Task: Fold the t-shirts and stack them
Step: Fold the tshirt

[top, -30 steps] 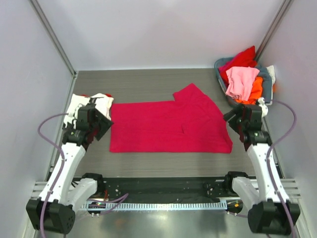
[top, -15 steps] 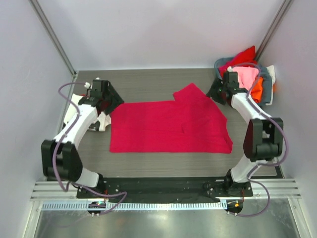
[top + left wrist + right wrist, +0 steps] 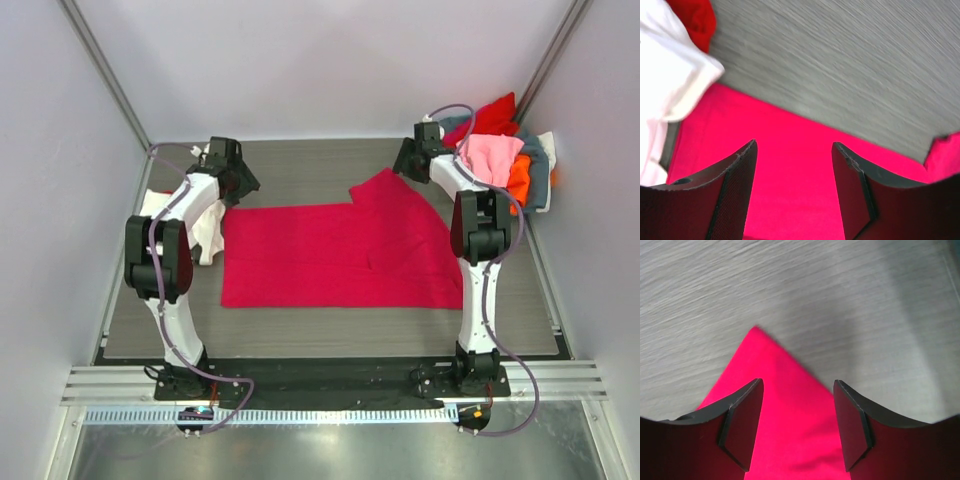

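A crimson-magenta t-shirt (image 3: pixel 340 255) lies spread flat on the grey table, one sleeve sticking out to a point at its far right. My left gripper (image 3: pixel 238 190) is open above its far left corner; the cloth (image 3: pixel 790 165) shows between the fingers. My right gripper (image 3: pixel 400 170) is open above the pointed far right corner (image 3: pixel 790 385). A white t-shirt (image 3: pixel 205 225) with a bit of red lies left of the crimson one and shows in the left wrist view (image 3: pixel 665 85). Red, pink and orange tees (image 3: pixel 490 160) are heaped in the basket.
The grey-blue basket (image 3: pixel 545 175) stands at the far right corner against the wall. Walls close in the table on the left, back and right. The arm bases and a black rail (image 3: pixel 330 375) run along the near edge.
Both arms have swung from the near sides of the shirt up to its far corners, the left to the far left, the right to the far right. The shirt has not moved.
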`<state>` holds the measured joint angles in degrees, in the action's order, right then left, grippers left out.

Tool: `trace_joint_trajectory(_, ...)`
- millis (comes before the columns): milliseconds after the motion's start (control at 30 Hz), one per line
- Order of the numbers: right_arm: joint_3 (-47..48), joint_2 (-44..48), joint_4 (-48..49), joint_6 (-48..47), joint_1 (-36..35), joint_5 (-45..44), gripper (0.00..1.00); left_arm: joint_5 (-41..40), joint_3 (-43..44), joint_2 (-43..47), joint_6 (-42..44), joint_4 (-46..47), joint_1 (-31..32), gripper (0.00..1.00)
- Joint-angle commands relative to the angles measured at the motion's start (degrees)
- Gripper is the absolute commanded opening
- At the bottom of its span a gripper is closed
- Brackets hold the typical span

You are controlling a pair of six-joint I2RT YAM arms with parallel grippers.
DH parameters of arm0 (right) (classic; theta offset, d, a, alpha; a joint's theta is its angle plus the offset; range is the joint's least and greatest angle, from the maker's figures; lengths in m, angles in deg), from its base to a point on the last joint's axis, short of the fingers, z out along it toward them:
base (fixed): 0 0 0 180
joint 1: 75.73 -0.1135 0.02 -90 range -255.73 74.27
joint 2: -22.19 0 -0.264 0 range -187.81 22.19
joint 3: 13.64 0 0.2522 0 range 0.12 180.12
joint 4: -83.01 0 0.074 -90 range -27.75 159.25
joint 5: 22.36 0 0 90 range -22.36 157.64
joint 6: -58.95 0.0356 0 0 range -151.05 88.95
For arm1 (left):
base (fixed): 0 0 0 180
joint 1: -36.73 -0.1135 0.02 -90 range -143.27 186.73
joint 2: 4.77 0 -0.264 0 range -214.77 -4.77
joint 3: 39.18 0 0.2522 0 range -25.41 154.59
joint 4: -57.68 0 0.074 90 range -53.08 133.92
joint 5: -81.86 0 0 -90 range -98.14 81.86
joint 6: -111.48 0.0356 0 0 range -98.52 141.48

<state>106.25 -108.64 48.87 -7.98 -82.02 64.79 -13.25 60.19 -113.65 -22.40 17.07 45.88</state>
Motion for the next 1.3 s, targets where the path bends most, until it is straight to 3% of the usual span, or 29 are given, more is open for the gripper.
trace_joint_trajectory(0, 8.72, -3.11, -2.64, -2.5, -1.71, -2.5, 0.64, -0.17, 3.34, -2.65, -0.06, 0.22, -2.73, 0.62)
trace_joint_trajectory(233, 18.32, -10.67, -7.04, -4.96, -4.53, -6.28, 0.66, 3.96, 1.42, -6.17, -2.97, 4.6, -10.71, 0.6)
trace_joint_trajectory(467, 20.34, -13.49, -9.76, -6.37, -5.05, -10.67, 0.59, 1.33, 2.02, -8.45, -2.71, 4.44, -11.61, 0.58)
trace_joint_trajectory(667, 22.19, -14.81, -10.47, -6.81, -5.05, -14.71, 0.36, -0.08, 2.29, -8.02, -0.95, 4.18, -10.38, 0.57)
trace_joint_trajectory(733, 22.55, -14.64, -10.38, -6.72, -4.97, -15.86, 0.25, -2.09, 2.64, -6.97, 0.89, 4.18, -9.59, 0.57)
trace_joint_trajectory(767, 22.63, -14.55, -10.47, -6.72, -4.88, -16.48, 0.11, -2.71, 2.81, -6.7, 1.42, 4.09, -8.02, 0.57)
trace_joint_trajectory(867, 22.02, -13.93, -10.47, -6.55, -4.44, -18.33, 0.01, -5.25, 3.87, -5.73, 3.96, 3.83, -6.16, 0.57)
trace_joint_trajectory(1100, 19.65, -12.18, -10.38, -5.14, -1.98, -19.74, 0.01, -13.87, 9.23, -7.66, 8.89, -1.53, -0.98, 0.55)
trace_joint_trajectory(1267, 18.15, -11.21, -10.2, -4.53, -0.58, -20.26, 0.01, -13.53, 12.65, -9.77, 8.81, -3.91, -0.18, 0.54)
